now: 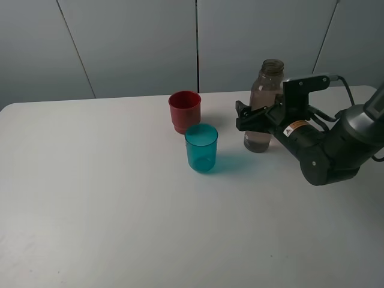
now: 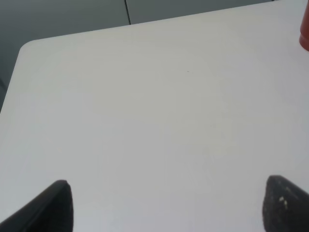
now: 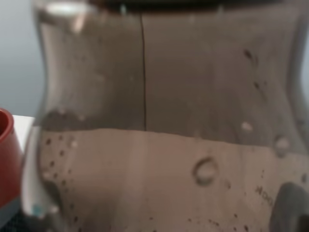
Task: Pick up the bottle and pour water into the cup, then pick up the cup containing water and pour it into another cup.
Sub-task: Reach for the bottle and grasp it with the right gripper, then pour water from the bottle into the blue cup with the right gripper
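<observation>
The smoky grey-brown bottle [image 1: 264, 90] stands upright on the table, uncapped and part full of water. It fills the right wrist view as the bottle [image 3: 169, 121]. My right gripper [image 1: 253, 117] is at its lower half, open, with one finger in front of the bottle and the other behind it. The teal cup [image 1: 201, 147] stands upright left of the bottle, nearer the front. The red cup [image 1: 184, 110] stands just behind the teal one; its edge also shows as the red cup [image 3: 7, 159] and the red cup [image 2: 305, 34]. My left gripper [image 2: 166, 208] is open over bare table.
The white table [image 1: 90, 198] spreads wide to the left and front of the cups. A grey panelled wall [image 1: 132, 42] runs behind its far edge. The right arm's bulky body [image 1: 327, 147] lies low over the table, right of the bottle.
</observation>
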